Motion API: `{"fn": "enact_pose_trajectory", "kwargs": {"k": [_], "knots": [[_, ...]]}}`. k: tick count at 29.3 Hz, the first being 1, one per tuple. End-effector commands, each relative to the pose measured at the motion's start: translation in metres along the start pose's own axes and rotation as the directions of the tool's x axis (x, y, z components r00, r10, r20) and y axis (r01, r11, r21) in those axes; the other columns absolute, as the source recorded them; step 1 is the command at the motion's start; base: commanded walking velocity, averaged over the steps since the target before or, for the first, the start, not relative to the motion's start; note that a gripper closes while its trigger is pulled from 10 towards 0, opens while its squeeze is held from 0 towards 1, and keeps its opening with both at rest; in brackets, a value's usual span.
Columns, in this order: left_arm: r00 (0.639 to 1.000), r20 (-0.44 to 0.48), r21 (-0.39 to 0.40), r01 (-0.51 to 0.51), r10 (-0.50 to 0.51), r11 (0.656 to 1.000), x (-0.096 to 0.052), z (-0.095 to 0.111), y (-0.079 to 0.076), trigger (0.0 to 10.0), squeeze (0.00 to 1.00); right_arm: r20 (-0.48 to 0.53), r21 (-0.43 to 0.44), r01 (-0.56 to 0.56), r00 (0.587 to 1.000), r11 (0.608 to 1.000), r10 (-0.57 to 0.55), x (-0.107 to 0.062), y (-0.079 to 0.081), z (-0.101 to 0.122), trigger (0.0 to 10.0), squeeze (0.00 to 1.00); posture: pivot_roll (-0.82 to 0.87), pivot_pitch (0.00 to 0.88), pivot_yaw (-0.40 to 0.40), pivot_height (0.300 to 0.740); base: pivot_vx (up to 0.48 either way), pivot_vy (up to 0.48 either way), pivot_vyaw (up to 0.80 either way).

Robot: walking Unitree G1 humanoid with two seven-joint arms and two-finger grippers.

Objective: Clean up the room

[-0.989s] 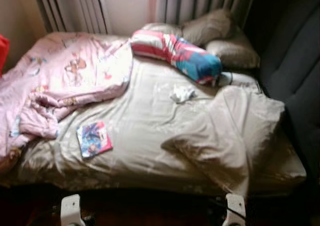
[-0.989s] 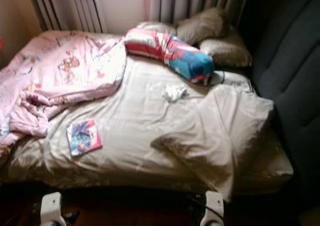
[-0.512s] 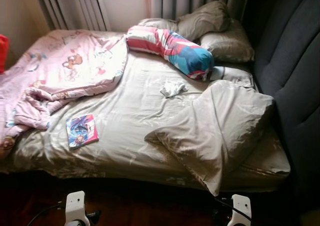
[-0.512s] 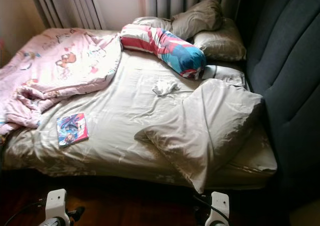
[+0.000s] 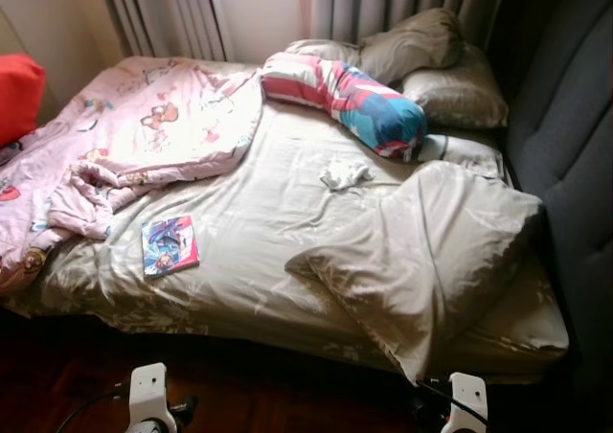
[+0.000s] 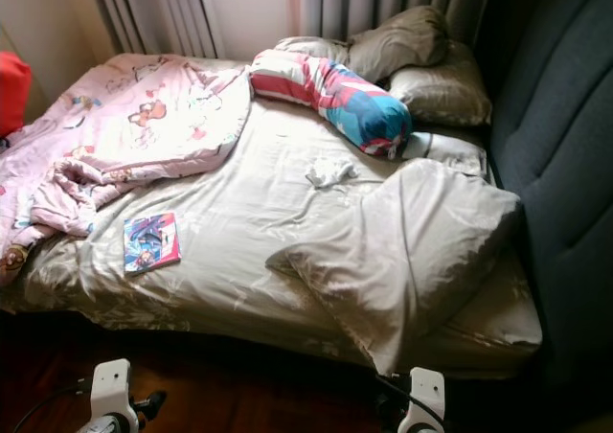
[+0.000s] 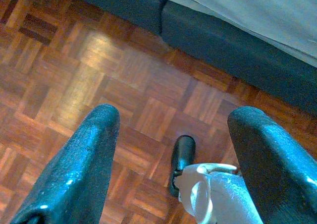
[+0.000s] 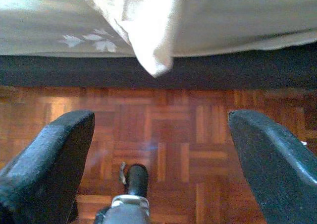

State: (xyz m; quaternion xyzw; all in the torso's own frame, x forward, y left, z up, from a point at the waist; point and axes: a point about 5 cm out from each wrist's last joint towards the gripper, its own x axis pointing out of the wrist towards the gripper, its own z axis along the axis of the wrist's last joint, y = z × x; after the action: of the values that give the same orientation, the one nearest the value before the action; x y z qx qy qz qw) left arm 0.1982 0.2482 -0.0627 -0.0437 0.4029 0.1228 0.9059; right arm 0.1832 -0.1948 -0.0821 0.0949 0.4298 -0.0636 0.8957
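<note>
Near the bed's (image 5: 287, 213) front edge lies a book (image 5: 170, 245), with a crumpled white cloth (image 5: 345, 173) mid-mattress; nothing looks tidied yet. A pink blanket (image 5: 144, 136) sprawls left. Left gripper (image 7: 173, 149) and right gripper (image 8: 158, 149) hang over parquet floor (image 7: 74, 75), fingers spread, empty.

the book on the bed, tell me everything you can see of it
The book is thin and flat, with a glossy-looking cover in blue, pink and red cartoon colours; the picture is too small to make out. It is closed, lying face up and slightly askew on the beige sheet, near the bed's front edge on the robot's left. It lies just below the crumpled pink blanket, apart from it.
</note>
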Motion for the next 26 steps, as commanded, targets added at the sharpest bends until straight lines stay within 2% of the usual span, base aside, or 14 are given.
{"fn": "enact_pose_trajectory", "kwargs": {"k": [1, 20, 26], "knots": [[1.000, -0.015, 0.002, -0.004, 0.004, 1.000, -0.0007, -0.0025, 0.0031, 10.0, 0.00, -0.001, 0.004, 0.003, 1.000, 1.000, -0.003, -0.0003, 0.0002, -0.0016, 10.0, 0.00, 0.08, 0.014, -0.025, 0.740, 0.431, 0.000, 0.00], [1.000, -0.003, -0.009, -0.003, 0.003, 1.000, -0.0004, -0.0008, 0.0023, 10.0, 0.00, 0.027, 0.024, -0.007, 1.000, 1.000, 0.006, -0.0002, 0.0006, 0.0017, 10.0, 0.00, 0.09, 0.039, -0.030, 0.740, 0.458, 0.000, 0.00], [1.000, -0.002, -0.018, -0.003, 0.003, 1.000, -0.0004, -0.0011, 0.0020, 10.0, 0.00, 0.059, 0.092, -0.010, 0.998, 0.996, 0.005, -0.0005, 0.0008, 0.0031, 10.0, 0.00, 0.09, 0.047, -0.034, 0.740, 0.000, 0.000, 0.00]]}}
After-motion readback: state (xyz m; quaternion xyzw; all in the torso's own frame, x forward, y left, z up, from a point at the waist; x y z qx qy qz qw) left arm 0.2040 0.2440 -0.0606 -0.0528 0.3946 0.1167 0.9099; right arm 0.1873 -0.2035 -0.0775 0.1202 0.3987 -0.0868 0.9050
